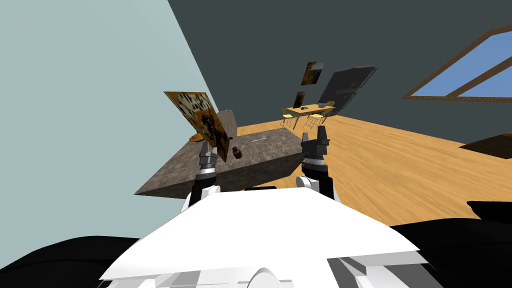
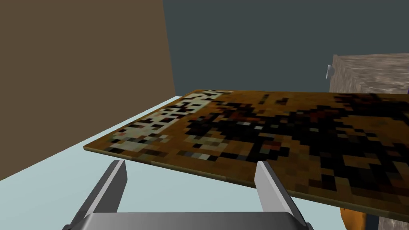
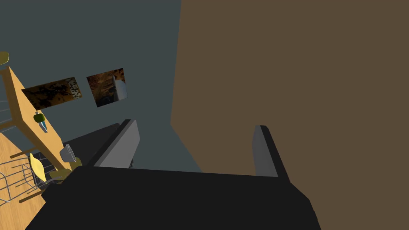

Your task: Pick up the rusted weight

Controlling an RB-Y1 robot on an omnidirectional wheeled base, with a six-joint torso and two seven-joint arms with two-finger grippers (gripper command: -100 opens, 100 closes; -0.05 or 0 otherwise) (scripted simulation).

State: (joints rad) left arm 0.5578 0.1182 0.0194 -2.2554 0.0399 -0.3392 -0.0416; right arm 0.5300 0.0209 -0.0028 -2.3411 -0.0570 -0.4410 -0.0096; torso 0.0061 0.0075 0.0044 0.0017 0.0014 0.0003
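The rusted weight (image 1: 237, 153) is a small, dark brown, squat piece standing on the grey stone-patterned counter (image 1: 265, 147). My left gripper (image 1: 205, 148) is raised just left of the weight, close to a brown mottled picture panel (image 1: 201, 119) on the pale wall. In the left wrist view this gripper (image 2: 191, 164) is open and holds nothing, with the panel (image 2: 259, 131) right in front of its fingertips and the counter (image 2: 371, 72) beyond. My right gripper (image 1: 318, 138) is up at the counter's right end; in its wrist view it (image 3: 195, 124) stands open and holds nothing.
An orange object (image 1: 196, 137) lies on the counter under the panel. Far back stand a wooden dining table (image 1: 307, 109) with yellow chairs and a dark fridge (image 1: 347, 89). Wooden floor (image 1: 400, 170) spreads to the right of the counter.
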